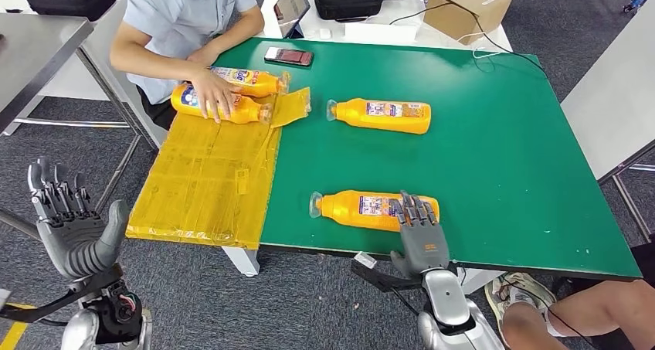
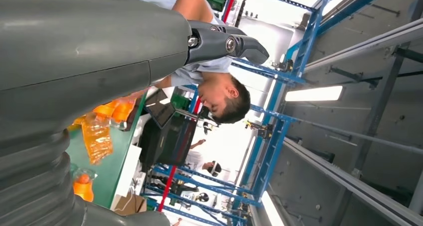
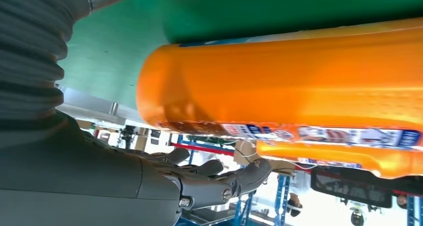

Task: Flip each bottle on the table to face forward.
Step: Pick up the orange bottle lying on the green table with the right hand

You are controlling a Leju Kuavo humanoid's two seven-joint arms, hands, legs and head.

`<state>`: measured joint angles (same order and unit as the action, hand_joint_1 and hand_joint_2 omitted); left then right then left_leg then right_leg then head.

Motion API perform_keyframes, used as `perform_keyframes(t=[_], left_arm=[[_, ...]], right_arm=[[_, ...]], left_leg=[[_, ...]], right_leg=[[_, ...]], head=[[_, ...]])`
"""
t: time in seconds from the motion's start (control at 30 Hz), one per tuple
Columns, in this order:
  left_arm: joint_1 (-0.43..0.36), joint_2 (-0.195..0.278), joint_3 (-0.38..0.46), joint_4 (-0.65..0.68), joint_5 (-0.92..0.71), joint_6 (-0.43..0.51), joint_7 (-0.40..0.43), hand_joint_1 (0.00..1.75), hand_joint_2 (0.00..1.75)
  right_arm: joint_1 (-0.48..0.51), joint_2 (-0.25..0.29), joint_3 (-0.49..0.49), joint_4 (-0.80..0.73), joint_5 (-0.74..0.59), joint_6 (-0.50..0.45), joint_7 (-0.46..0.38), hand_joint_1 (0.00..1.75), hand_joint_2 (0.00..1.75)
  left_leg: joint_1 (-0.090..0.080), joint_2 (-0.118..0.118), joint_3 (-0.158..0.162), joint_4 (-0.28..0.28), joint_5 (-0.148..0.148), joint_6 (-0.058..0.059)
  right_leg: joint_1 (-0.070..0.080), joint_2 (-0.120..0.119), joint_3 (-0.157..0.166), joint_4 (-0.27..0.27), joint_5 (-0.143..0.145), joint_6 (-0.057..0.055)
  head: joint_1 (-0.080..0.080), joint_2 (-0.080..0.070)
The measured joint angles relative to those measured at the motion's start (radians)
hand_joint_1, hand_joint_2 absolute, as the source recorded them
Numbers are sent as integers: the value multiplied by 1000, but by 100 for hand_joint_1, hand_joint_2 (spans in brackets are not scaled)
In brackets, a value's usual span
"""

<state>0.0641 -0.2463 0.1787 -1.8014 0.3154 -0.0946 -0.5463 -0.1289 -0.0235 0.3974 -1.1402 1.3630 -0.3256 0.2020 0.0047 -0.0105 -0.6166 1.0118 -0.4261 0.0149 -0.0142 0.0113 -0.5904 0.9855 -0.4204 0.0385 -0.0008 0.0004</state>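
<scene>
Bottle [image 1: 376, 208] lies on its side near the table's [image 1: 502, 157] front edge, right hand [image 1: 419, 234] draped over its base with fingers spread, gripping nothing, so curling snugly around the body would likely help.

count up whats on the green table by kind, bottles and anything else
Orange bottles: 4, nearest under the right hand, one mid-table, two by a person's hand
Phones: 1
Yellow sheets: 1
Total: 6
The left hand hangs off the table, holding nothing.
</scene>
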Motion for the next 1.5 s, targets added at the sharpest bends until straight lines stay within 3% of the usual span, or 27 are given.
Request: perform_keyframes(t=[0.3, 0.57, 0.9, 1.17, 1.2, 1.3, 1.33, 1.5], left_arm=[[1, 0, 3, -1, 2, -5, 4, 0, 175], [-40, 0, -18, 19, 21, -14, 12, 0, 175], [-99, 0, -59, 86, 34, -13, 18, 0, 175], [-119, 0, -64, 123, 44, -11, 26, 0, 175], [-119, 0, -64, 126, 48, -11, 29, 0, 175], [-120, 0, -63, 132, 55, -14, 41, 0, 175], [-119, 0, -62, 133, 57, -16, 45, 0, 175], [-112, 0, -58, 136, 68, -32, 58, 0, 175]], right_arm=[[4, -3, -29, -5, 0, -25, -5, 0, 175], [-125, 15, -71, 153, -46, -172, -134, 0, 175], [-309, 93, -76, 431, -160, -143, -243, 0, 175], [-375, 129, -79, 554, -186, -84, -240, 0, 175], [-386, 132, -79, 566, -186, -57, -228, 34, 175], [-425, 139, -73, 607, -176, 47, -162, 161, 175], [-436, 140, -67, 621, -165, 80, -133, 169, 175], [-472, 146, -30, 660, -116, 152, -30, 175, 175]], left_leg=[[0, 0, 0, 0, 0, 0], [0, 1, -1, 0, 1, 0], [0, 1, -2, 0, 1, 0], [0, 2, -1, 0, 1, 0], [0, 2, -1, 0, 1, 0], [0, 5, 4, 0, 0, 0], [0, 6, 6, 0, 0, 0], [0, 3, 10, 0, 0, -1]], right_leg=[[0, 0, 0, 0, 0, 0], [0, 0, 0, 0, 2, 0], [1, 0, -2, 1, 1, 0], [0, 0, -2, 1, 1, 0], [0, 1, -1, 1, 1, 0], [0, 2, 2, 0, 1, 0], [1, 2, 4, 0, 1, 0], [1, 2, 6, 0, 0, -1]], head=[[0, 0], [0, 0], [0, 0], [0, 0], [0, 0], [0, 0], [0, 0], [0, 0]])
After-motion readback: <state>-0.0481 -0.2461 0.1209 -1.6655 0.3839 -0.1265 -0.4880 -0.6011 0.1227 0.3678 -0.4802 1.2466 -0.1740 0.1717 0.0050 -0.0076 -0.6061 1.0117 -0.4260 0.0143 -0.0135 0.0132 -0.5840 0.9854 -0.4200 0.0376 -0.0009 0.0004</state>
